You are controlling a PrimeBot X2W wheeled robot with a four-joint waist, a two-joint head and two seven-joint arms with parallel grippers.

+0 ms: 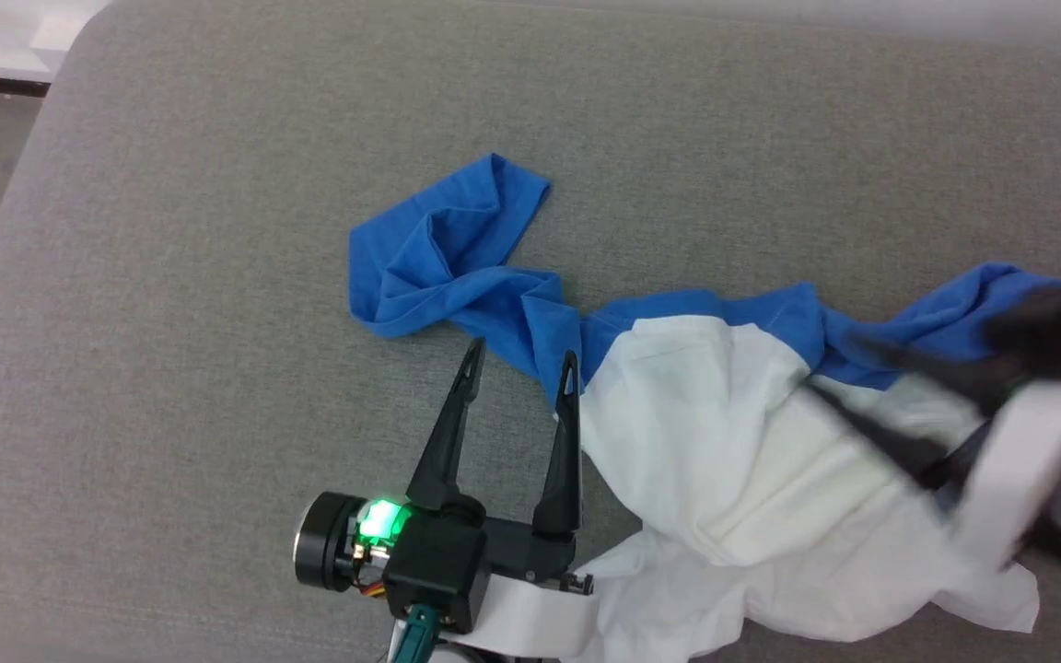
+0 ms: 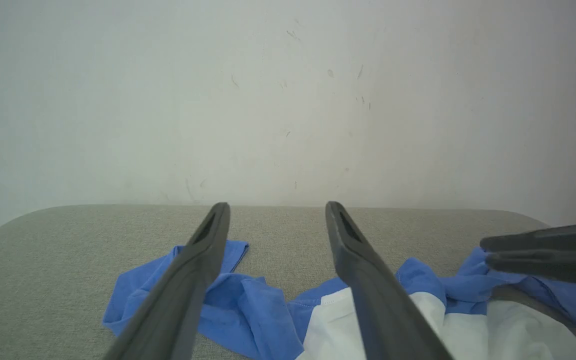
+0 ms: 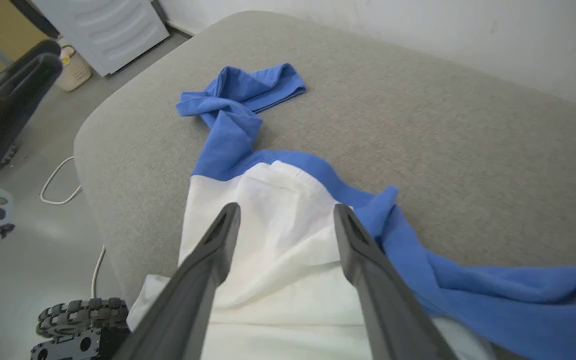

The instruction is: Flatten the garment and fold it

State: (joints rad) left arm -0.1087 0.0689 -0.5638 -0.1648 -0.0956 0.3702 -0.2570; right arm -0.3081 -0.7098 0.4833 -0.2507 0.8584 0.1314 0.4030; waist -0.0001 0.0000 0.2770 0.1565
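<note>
Seen from the head, the garment lies rumpled on the grey surface, right of middle and reaching the near edge. Its white body is bunched in folds. One blue sleeve twists left into a crumpled heap and the other trails right. The left hand is spread just beside it. The right hand is blurred here. Its own wrist view shows the fingers spread above the white cloth, along with the floor, a white cable and a treaded wheel.
</note>
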